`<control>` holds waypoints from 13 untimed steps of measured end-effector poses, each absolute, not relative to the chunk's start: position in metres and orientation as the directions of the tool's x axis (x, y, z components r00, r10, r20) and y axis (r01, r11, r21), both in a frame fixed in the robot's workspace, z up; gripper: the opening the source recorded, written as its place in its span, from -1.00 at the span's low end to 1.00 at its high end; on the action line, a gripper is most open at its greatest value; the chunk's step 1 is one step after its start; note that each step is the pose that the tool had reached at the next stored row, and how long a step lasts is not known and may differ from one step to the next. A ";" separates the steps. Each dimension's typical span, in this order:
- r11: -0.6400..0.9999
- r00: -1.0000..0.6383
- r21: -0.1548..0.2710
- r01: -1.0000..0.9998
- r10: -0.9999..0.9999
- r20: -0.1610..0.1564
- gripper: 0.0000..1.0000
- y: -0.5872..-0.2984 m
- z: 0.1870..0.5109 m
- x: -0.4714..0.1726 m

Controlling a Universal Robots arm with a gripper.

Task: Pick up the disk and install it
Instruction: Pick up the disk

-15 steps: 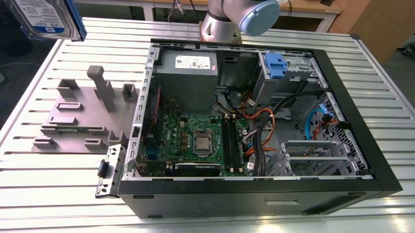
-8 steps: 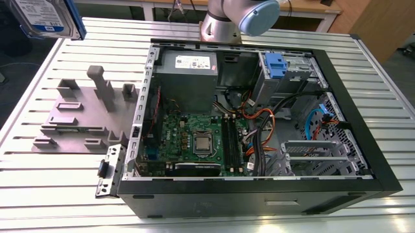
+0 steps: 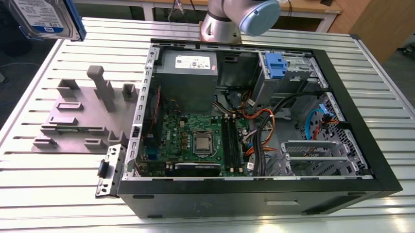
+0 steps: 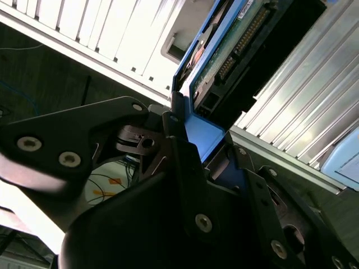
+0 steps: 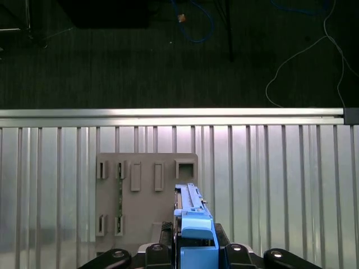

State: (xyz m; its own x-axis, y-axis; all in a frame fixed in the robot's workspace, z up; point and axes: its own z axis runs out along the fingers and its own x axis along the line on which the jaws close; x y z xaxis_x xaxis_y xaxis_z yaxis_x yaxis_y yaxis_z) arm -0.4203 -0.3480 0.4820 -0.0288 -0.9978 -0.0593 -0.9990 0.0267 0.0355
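Observation:
The disk point(image 3: 44, 17), silver with a white-and-blue label and a blue carrier edge, hangs high above the table's far corner at the exterior view's left. In the first wrist view the disk point(image 5: 192, 216) shows edge-on, its blue bracket clamped in my gripper point(image 5: 194, 252), above the grey fixture plate point(image 5: 147, 190). The second wrist view shows the disk point(image 4: 235, 45) from below, connector side visible, with my gripper point(image 4: 199, 148) shut on its blue bracket.
An open computer case point(image 3: 363, 145) lies on the slatted table point(image 3: 52, 194), with a grey power supply point(image 3: 188, 68), a motherboard point(image 3: 194, 138) and a blue-tabbed drive point(image 3: 275, 65) in its bay. A grey fixture point(image 3: 84, 116) stands beside the case. The arm's base point(image 3: 227, 22) rises behind.

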 end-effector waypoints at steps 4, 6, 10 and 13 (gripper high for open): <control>0.027 -0.029 0.035 -0.999 -0.998 -0.059 -0.27 -0.352 0.482 -0.417; 0.027 -0.029 0.035 -0.999 -0.998 -0.059 -0.27 -0.354 0.482 -0.414; 0.027 -0.029 0.035 -0.999 -0.998 -0.059 -0.27 -0.355 0.482 -0.410; 0.027 -0.029 0.035 -0.999 -0.998 -0.058 -0.27 -0.356 0.482 -0.406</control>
